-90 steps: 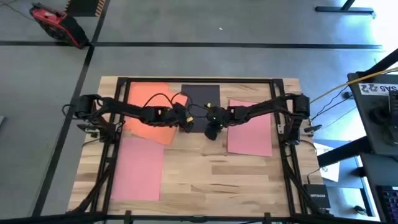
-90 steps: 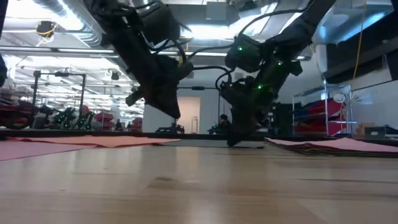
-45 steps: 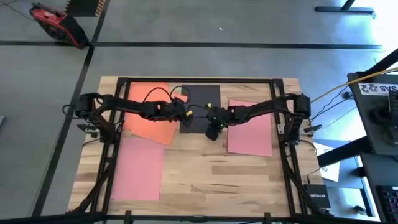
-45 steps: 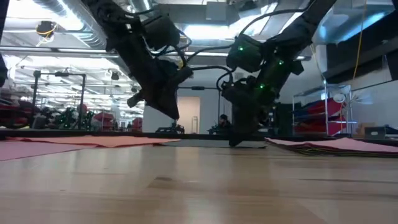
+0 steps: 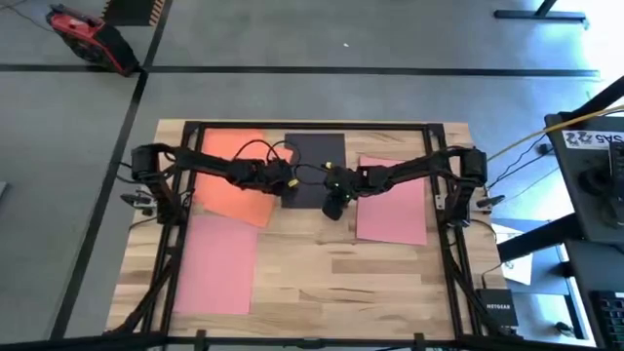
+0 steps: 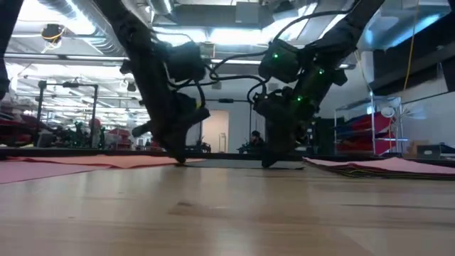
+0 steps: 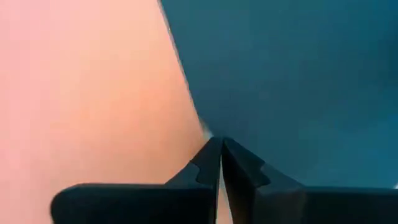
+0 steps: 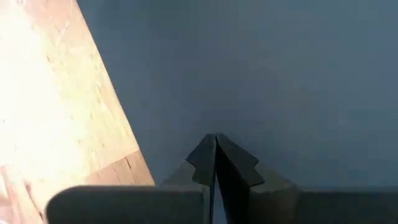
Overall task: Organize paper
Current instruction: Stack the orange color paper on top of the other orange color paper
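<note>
The sorting looks barely begun — the flat black paper sheet [image 5: 315,166], orange sheet [image 5: 226,180] and two pink sheets [image 5: 393,200] lie spread over the wooden surface [image 5: 331,278], some overlapping, the right pink one on top of a mixed-colour stack. The left end effector [image 5: 284,184], fingers together, presses at the orange–black seam; the right end effector [image 5: 332,208], also closed, sits on the black sheet's near edge.

Looks like a robotics lab or workshop: exposed ceiling ducts [image 6: 71,16], storage racks [image 6: 370,131], grey floor [image 5: 390,93], Netgear box [image 5: 495,310], cables.
</note>
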Available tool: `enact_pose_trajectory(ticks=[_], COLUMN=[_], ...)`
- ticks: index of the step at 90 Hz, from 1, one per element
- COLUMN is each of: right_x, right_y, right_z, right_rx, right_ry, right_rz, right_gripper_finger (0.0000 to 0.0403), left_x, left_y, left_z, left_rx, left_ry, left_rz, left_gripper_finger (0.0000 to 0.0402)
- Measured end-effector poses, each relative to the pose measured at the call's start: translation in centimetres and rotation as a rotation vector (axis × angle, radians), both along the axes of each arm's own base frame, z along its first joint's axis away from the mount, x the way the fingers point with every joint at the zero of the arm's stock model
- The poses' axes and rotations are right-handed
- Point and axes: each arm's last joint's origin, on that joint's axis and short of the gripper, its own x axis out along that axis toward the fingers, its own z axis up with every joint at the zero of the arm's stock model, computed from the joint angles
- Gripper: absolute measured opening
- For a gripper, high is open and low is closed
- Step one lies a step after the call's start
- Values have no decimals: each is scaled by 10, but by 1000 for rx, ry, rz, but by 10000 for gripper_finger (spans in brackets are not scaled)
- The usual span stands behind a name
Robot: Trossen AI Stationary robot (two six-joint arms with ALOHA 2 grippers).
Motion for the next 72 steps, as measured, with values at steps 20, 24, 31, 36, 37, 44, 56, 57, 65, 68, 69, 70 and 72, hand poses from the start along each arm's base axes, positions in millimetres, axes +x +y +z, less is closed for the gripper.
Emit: enact_pose_trajectory(ticks=[20, 24, 31, 36, 37, 44, 56, 57, 65, 68, 69, 70, 72], right_x=[0, 0, 0, 0, 0, 0, 0, 0, 0, 0, 0, 0, 0], right_y=[0, 0, 0, 0, 1, 1, 1, 1, 1, 1, 1, 1, 1], right_z=[0, 0, 0, 0, 0, 0, 0, 0, 0, 0, 0, 0, 0], right_rx=[0, 0, 4, 13, 15, 17, 18, 18, 18, 18, 18, 18, 18], right_ry=[1, 2, 2, 2, 3, 3, 3, 3, 3, 3, 3, 3, 3], right_rz=[1, 0, 3, 7, 8, 10, 11, 11, 11, 11, 11, 11, 11], right_gripper_finger=[0, 0, 0, 0, 0, 0, 0, 0, 0, 0, 0, 0, 0], left_x=[-9, -10, -13, -14, -14, -15, -15, -15, -14, -13, -13, -13, -13], left_y=[15, 18, 25, 28, 28, 29, 22, 21, 10, 4, 3, 1, -4], left_z=[0, 0, 0, 0, 1, 4, 20, 21, 32, 36, 37, 38, 39], left_rx=[32, 37, 48, 49, 48, 39, 2, -3, -60, -83, -89, -95, -105], left_ry=[66, 70, 76, 73, 71, 56, -29, -37, -95, -116, -120, -122, -122], left_rz=[11, 18, 39, 49, 50, 49, 42, 44, 21, 7, -1, -10, -27], left_gripper_finger=[0, 0, 0, 0, 0, 0, 0, 0, 0, 0, 0, 0, 0])
